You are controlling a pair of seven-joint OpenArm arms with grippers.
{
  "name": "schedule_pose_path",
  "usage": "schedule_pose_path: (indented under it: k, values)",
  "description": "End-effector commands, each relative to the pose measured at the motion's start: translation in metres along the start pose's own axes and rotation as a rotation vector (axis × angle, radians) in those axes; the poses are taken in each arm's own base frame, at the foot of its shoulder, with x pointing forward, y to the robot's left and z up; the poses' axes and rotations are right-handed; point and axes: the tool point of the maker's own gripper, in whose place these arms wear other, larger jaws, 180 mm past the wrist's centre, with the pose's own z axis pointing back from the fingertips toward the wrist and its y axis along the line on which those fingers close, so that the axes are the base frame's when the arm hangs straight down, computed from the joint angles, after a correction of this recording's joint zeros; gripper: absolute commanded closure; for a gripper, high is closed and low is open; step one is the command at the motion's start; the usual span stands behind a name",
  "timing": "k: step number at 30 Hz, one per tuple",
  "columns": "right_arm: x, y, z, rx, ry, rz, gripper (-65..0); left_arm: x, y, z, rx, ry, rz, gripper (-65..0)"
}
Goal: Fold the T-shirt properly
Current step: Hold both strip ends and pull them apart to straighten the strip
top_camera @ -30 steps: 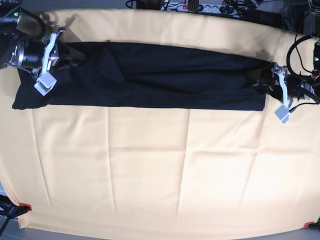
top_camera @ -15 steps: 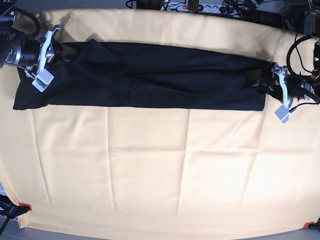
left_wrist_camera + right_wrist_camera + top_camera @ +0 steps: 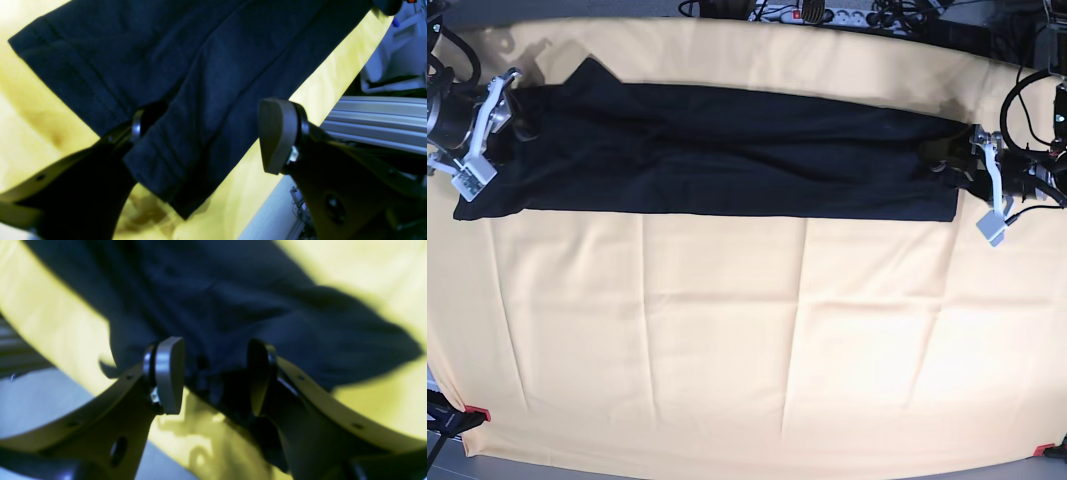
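Observation:
The black T-shirt lies as a long folded band across the far part of the yellow-covered table. My right gripper is at the shirt's left end. In the blurred right wrist view its jaws stand partly closed with bunched black cloth between them. My left gripper is at the shirt's right end. In the left wrist view it is partly open, and the hemmed edge of the shirt lies between the jaws and over one finger.
A yellow cloth covers the whole table, with red clamps at the front corners. A power strip and cables lie beyond the back edge. An aluminium rail runs past the table edge by my left gripper.
My right gripper has moved left toward the table edge, dragging a fold of the shirt's upper layer with it; a corner of cloth now peaks at the back left. The left arm has not moved.

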Motion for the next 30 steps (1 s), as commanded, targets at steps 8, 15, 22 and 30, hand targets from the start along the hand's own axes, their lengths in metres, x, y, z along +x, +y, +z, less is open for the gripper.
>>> schedule_pose_path:
  k: [8, 15, 22, 30]
  values:
    - [0.054, 0.005, 0.037, 0.002, -0.375, -0.074, -32.7, 0.011, 0.001, 0.012, 0.016, -0.018, -0.032, -43.7]
    - [0.044, -0.009, -0.010, 0.016, -0.404, -0.206, 0.0, 0.011, 0.001, 0.012, 0.016, -0.018, -0.032, -43.7]
    - [0.012, -0.036, -0.073, -0.006, -0.292, -0.295, 0.0, 0.011, 0.001, 0.012, 0.016, -0.018, -0.032, -43.7]
    - [-0.052, -0.044, -0.079, -0.051, -0.005, -0.328, 0.0, 0.011, 0.001, 0.012, 0.016, -0.018, -0.031, -43.7]
